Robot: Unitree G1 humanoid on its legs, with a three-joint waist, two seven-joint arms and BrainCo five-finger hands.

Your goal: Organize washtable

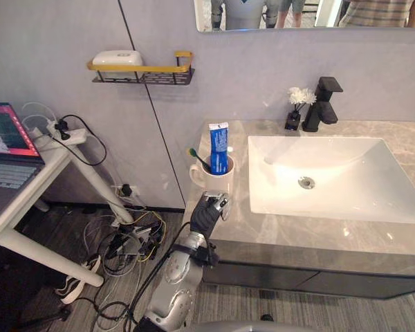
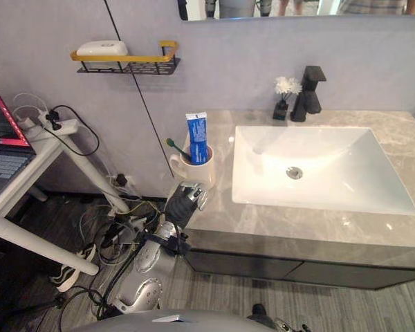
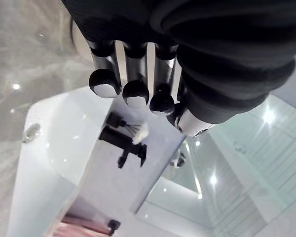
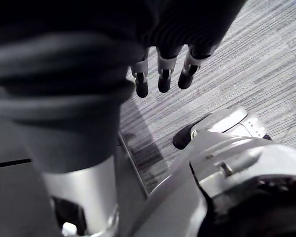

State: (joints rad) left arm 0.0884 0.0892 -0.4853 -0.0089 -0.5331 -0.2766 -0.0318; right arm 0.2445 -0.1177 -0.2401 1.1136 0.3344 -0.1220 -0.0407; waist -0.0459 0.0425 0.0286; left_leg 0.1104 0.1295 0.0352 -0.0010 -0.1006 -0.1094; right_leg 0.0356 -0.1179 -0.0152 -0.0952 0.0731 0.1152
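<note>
Left hand is sitting at the front left corner of the grey marble-look countertop, just in front of the white ceramic mug. I am not making out whether it is touching either one. In the left wrist view its fingers are curled closed and gripping nothing.

The mug is carrying an upright blue toothpaste tube and a green toothbrush that is leaning left, both with lower ends hidden inside.

The white rectangular sink basin is lying to the right of the mug. Behind it a black faucet and a small black vase of white flowers are standing side by side.

On the wall a black wire shelf with a yellow rail is bearing a white soap box.

The mirror and the open laptop are running out of frame.

Right hand is hanging over the grey carpeted floor, fingers loose and straight, with nothing in them.
</note>
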